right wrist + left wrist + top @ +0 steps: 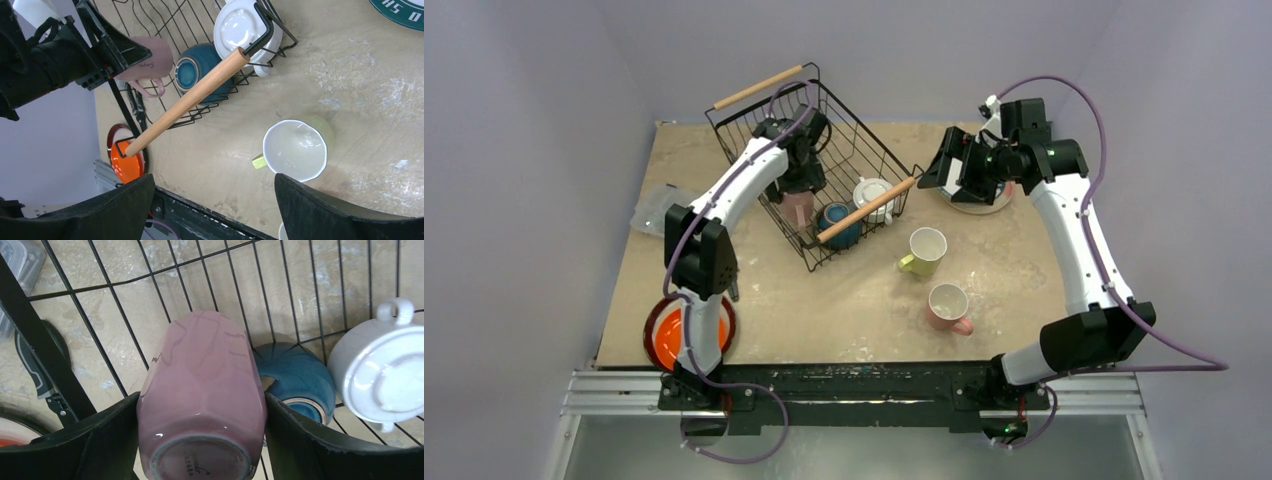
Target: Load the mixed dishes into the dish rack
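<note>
A pink mug [200,365] is pinched between the left hand's [201,407] fingers [107,435], base toward the palm, inside the rack [759,88]. The right hand [214,182] is spread.

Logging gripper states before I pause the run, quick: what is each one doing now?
Left gripper: closed on the pink mug, held upside down.
Right gripper: open, holding nothing.
</note>
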